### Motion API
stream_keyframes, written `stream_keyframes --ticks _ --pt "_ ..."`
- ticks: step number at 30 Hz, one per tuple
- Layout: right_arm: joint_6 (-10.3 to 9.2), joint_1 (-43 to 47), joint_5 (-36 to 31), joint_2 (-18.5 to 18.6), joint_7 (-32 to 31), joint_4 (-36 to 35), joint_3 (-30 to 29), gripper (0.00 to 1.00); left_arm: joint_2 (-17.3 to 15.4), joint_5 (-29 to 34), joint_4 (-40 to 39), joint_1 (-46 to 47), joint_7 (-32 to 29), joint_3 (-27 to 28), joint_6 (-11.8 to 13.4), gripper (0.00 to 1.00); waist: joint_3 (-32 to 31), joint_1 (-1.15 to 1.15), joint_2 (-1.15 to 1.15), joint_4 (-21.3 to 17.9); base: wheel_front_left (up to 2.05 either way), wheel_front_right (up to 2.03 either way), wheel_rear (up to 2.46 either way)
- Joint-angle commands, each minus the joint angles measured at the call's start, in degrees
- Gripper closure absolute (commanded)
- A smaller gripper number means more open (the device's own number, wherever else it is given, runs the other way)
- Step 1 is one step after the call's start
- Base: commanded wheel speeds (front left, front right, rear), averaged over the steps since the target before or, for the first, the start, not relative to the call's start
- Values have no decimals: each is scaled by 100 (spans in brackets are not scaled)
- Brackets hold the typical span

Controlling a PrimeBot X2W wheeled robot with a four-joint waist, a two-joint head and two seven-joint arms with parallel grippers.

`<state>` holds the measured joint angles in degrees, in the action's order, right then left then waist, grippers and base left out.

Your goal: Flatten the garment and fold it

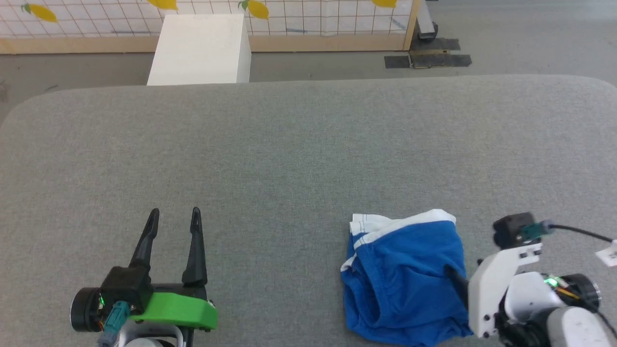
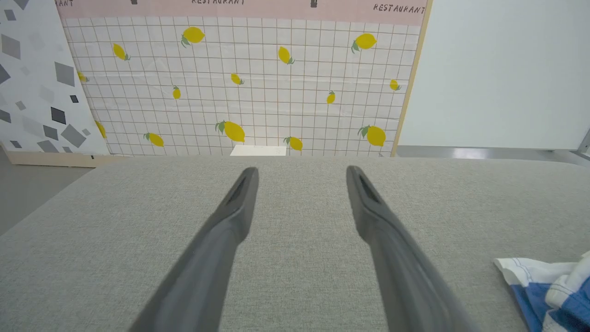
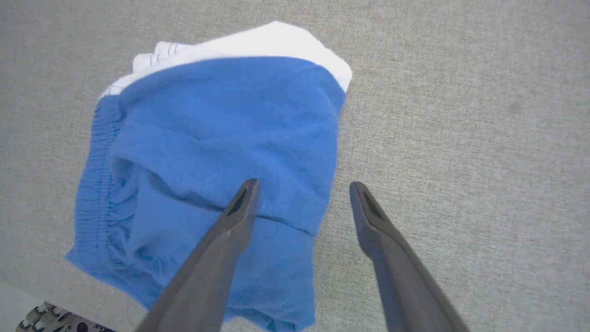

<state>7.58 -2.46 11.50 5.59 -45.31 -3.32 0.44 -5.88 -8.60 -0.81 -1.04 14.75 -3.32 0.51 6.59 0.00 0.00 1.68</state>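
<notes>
Right wrist view: one finger (image 3: 216, 258) of the right gripper (image 3: 304, 184) masked a strip of the garment (image 3: 221, 138). The fabric on the gripper's wrist side was cut by the bottom edge. Whether that fingertip touched the cloth could not be told. A ribbed grey object (image 3: 41, 318) at the lower-left corner was too cropped to identify. Head view: the same gripper's fingers were largely hidden behind its own pale wrist bracket (image 1: 487, 289), which also covered the garment's adjoining edge. Left wrist view: to the right of the left gripper (image 2: 302, 170), the garment ran off the frame
</notes>
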Motion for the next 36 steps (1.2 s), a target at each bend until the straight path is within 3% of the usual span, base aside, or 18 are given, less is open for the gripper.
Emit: stream_keyframes --ticks 1,10,11,12,14,20,30,36 --pt "-9 -5 -46 -49 127 175 82 0 17 39 -6 113 25 -4 -31 0 74 0 0 56 0 0 0" --pt "-9 -228 -280 11 524 1289 260 0 33 68 29 170 25 44 -48 0 149 0 0 114 0 0 0" --pt "-9 -263 -257 15 544 1377 268 4 34 70 27 157 25 61 -41 0 142 0 0 91 0 0 0" --pt "-9 -296 -239 37 562 1430 298 64 37 72 26 145 25 70 -36 0 140 0 0 71 0 0 0" --pt "-9 -397 -173 123 618 1498 421 100 42 70 12 125 25 95 -27 0 152 0 0 -23 0 0 0" --pt "-9 -838 103 686 543 1497 1028 100 15 56 -61 91 25 231 -5 0 276 0 0 -654 0 0 0" --pt "-9 -2128 753 1927 670 1597 2391 100 -99 107 -239 297 25 430 17 0 770 0 0 -2279 0 0 0" --pt "-9 -2931 1018 2261 1046 2160 2736 100 -270 256 -290 596 -52 306 -54 0 1142 0 0 -2718 0 0 0"
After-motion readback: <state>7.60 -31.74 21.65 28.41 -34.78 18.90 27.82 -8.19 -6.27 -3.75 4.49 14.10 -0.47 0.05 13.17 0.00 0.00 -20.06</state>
